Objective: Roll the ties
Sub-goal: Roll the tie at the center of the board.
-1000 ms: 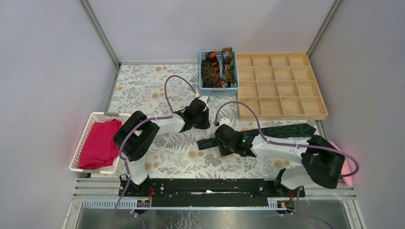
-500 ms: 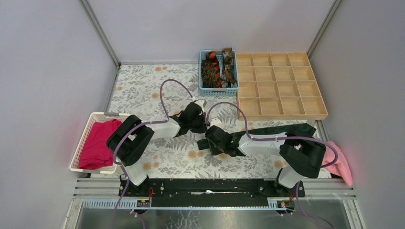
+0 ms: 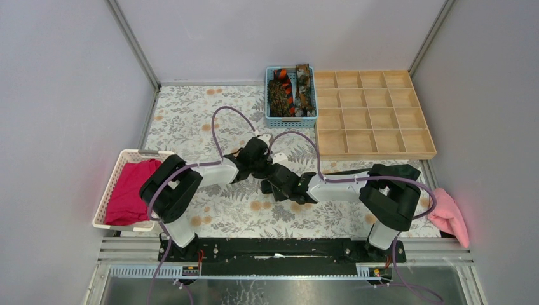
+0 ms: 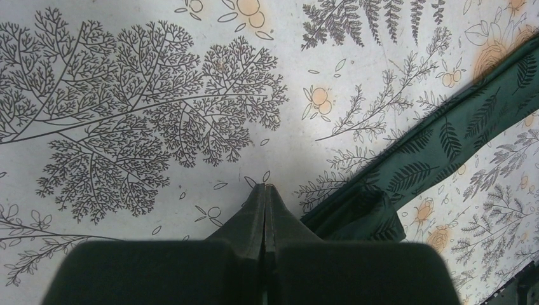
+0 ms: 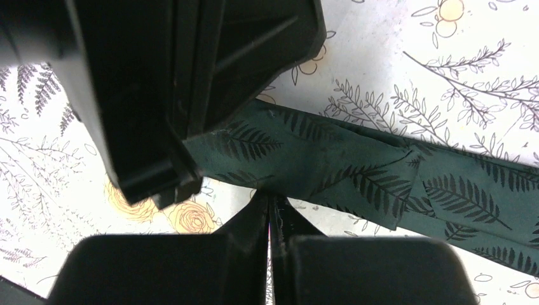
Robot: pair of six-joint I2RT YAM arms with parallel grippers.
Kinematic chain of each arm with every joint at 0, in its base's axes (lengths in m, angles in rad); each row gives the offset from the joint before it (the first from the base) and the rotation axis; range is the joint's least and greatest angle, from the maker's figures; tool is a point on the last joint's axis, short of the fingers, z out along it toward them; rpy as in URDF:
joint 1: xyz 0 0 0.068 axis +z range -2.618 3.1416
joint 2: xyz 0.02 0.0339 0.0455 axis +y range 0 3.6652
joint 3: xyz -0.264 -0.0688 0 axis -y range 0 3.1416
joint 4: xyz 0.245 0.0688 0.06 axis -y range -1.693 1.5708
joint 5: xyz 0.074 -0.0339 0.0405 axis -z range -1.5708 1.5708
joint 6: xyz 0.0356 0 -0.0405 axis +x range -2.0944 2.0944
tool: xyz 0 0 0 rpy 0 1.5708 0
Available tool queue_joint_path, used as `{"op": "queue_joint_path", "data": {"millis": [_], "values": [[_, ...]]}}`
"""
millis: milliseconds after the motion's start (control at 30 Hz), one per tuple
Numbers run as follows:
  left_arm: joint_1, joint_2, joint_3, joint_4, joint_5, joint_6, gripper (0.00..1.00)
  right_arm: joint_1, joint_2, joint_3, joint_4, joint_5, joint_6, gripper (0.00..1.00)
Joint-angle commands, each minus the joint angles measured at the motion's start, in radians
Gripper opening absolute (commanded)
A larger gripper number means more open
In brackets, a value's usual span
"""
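At the far left a white basket (image 3: 107, 190) holds a magenta cloth (image 3: 130, 194), no part of the job. Towards the middle of the flowered table (image 3: 184, 117) the left gripper (image 4: 264, 190) has its fingers pressed together on nothing, tips low over the cloth, and the folded narrow end of the green tie (image 4: 445, 136) lies just beside them on their right. The right gripper (image 5: 270, 202) comes next, also closed, its tips meeting the near edge of that same folded end; whether a bit of hem is caught between them cannot be told. From there the tie runs flat to the right, partly under the right arm. It looks light, thin and limp, likely to slide on the smooth cover and to slacken once let go, so the sensible place to take hold is the doubled narrow end, pinched across its width, with the second gripper pinning the strip beyond it while the roll is turned. Further right and back, the other ties (image 3: 279, 95) wait in a blue basket (image 3: 290, 124), beside a wooden tray (image 3: 375, 154), and a pink cloth (image 3: 448, 216) sits at the right edge
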Motion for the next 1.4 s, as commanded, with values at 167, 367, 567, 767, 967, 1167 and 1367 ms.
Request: {"op": "queue_joint_path", "data": {"millis": [167, 367, 567, 767, 967, 1167, 1367], "values": [[0.063, 0.004, 0.101, -0.220, -0.203, -0.050, 0.00, 0.050, -0.070, 0.009, -0.138, 0.054, -0.019, 0.02], [0.209, -0.122, 0.178, -0.272, -0.274, -0.127, 0.00, 0.124, -0.130, 0.106, -0.308, 0.188, -0.010, 0.25], [0.236, -0.406, 0.140, -0.365, -0.395, -0.154, 0.05, 0.159, -0.087, 0.251, -0.415, 0.286, -0.031, 0.46], [0.245, -0.633, 0.084, -0.435, -0.378, -0.144, 0.09, 0.175, 0.112, 0.468, -0.519, 0.362, -0.057, 0.53], [0.266, -0.713, 0.059, -0.455, -0.352, -0.147, 0.09, 0.204, 0.325, 0.707, -0.729, 0.471, 0.008, 0.54], [0.299, -0.713, 0.027, -0.413, -0.276, -0.150, 0.06, 0.205, 0.409, 0.786, -0.816, 0.514, 0.072, 0.56], [0.315, -0.714, 0.004, -0.387, -0.241, -0.154, 0.03, 0.205, 0.489, 0.829, -0.861, 0.521, 0.085, 0.56]]}}
